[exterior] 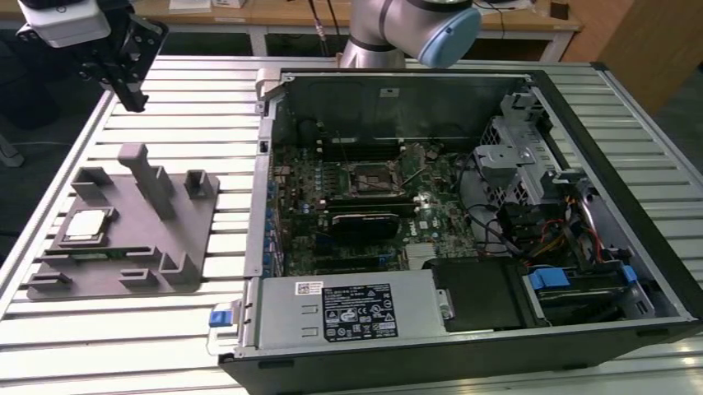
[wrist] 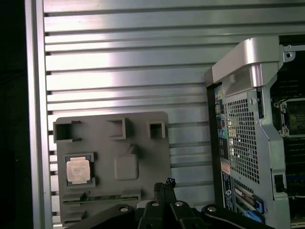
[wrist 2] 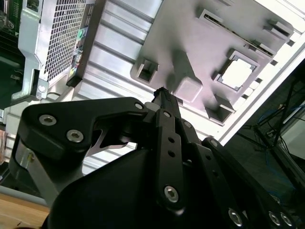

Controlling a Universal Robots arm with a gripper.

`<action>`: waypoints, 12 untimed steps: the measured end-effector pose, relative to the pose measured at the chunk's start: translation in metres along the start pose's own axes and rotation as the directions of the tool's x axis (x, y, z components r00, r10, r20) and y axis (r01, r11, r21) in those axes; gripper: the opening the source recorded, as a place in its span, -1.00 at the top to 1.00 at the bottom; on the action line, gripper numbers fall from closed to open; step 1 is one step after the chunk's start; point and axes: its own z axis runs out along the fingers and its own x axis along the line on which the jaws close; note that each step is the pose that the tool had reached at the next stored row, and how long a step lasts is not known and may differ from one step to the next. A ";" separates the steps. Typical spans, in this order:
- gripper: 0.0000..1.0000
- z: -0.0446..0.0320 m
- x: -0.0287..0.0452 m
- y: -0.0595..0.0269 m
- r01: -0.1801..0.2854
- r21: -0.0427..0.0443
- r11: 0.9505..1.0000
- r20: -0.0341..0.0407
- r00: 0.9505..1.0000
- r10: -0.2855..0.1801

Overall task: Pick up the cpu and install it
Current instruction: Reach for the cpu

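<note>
The gripper [exterior: 133, 102] is hanging over the slatted table [exterior: 197, 82] with its fingers clenched together on nothing, well apart from the cpu [exterior: 86, 225], which is lying flat in a square pocket of the grey holder plate [exterior: 127, 247] beside the open computer case [exterior: 384, 103].
</note>
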 end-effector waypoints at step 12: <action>0.79 0.0016 0.0097 -0.0008 0.000 0.000 1.000 0.000 1.000 0.000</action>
